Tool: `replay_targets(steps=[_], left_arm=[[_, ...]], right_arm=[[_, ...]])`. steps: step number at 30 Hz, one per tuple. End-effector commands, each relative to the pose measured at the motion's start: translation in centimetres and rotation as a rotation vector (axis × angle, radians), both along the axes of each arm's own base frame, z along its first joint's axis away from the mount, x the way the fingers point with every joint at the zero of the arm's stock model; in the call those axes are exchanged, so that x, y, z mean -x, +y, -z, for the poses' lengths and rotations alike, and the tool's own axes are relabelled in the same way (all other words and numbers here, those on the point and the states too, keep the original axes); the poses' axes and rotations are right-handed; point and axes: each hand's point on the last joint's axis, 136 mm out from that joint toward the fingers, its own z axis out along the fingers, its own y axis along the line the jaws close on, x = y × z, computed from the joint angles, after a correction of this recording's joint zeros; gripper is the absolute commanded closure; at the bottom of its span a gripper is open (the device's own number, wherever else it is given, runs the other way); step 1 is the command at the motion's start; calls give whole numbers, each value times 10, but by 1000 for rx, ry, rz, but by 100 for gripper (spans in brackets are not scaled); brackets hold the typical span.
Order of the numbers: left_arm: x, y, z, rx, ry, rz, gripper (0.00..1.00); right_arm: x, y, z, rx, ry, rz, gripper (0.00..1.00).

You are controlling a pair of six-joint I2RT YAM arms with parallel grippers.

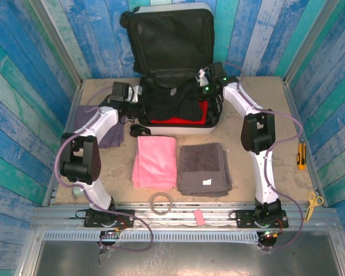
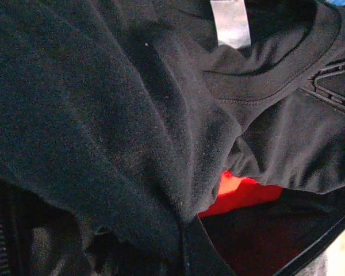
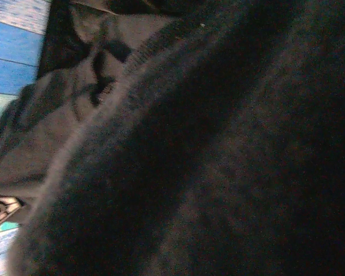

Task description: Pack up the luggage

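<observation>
The black sweatshirt [image 2: 132, 115] lies crosswise in the suitcase [image 1: 171, 40] between my jaws: left pressed together, right I cannot tell.

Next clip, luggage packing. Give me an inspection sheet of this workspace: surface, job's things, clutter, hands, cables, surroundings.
Surface: tan table, bare between items.
Job's things: white suitcase open, lid upright at the back; black garment heaped in its base over a red item; pink towel and grey towel folded side by side in front.
Clutter: purple cloth partly behind the left arm; tape roll; pink piece on the near rail; utility knife and scissors at the right edge.
Hands: left hand shut at the suitcase's left side; right hand in the garment, jaws hidden.
Cables: purple cables loop beside both arms.
Surroundings: blue and teal plank walls.
</observation>
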Motion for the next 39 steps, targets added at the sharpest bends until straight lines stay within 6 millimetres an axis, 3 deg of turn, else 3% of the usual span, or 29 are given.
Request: replay_targets(steps=[1, 3, 4, 9, 12, 17, 19, 22, 26, 28, 30, 34, 36, 39], left_arm=[[4, 4, 6, -113, 10, 5, 100], [2, 12, 9, -144, 20, -30, 100], [1, 17, 9, -167, 17, -56, 100], [-7, 27, -12, -198, -51, -111, 51], [-14, 30, -38, -202, -127, -141, 37], [-25, 36, -93, -235, -262, -194, 33], [-28, 33, -114, -255, -310, -205, 36], [-29, 20, -130, -272, -338, -194, 44], [-35, 0, -111, -239, -282, -167, 69], [-41, -9, -87, -220, -220, -151, 81], [-46, -15, -59, -235, -153, -144, 91], [-55, -13, 4, -297, -32, -168, 99], [-59, -13, 29, -311, -1, -178, 100], [-67, -26, 60, -267, 24, -139, 100]], right_arm=[[4, -23, 14, 103, 31, 20, 70], [5, -35, 15, 161, 40, 33, 50], [5, -43, 13, 201, 36, 43, 45], [7, -79, -11, 339, -22, 79, 34], [9, -99, -31, 391, -63, 109, 25], [11, -107, -65, 421, -158, 100, 18], [10, -102, -77, 400, -195, 89, 20], [9, -86, -92, 346, -261, 53, 27], [5, -70, -88, 304, -262, 31, 49], [0, -66, -74, 291, -236, 28, 68], [-5, -65, -58, 295, -208, 35, 78], [-13, -58, -18, 300, -166, 17, 87], [-17, -56, 3, 314, -147, 11, 90], [-25, -59, 31, 350, -132, 27, 98]])
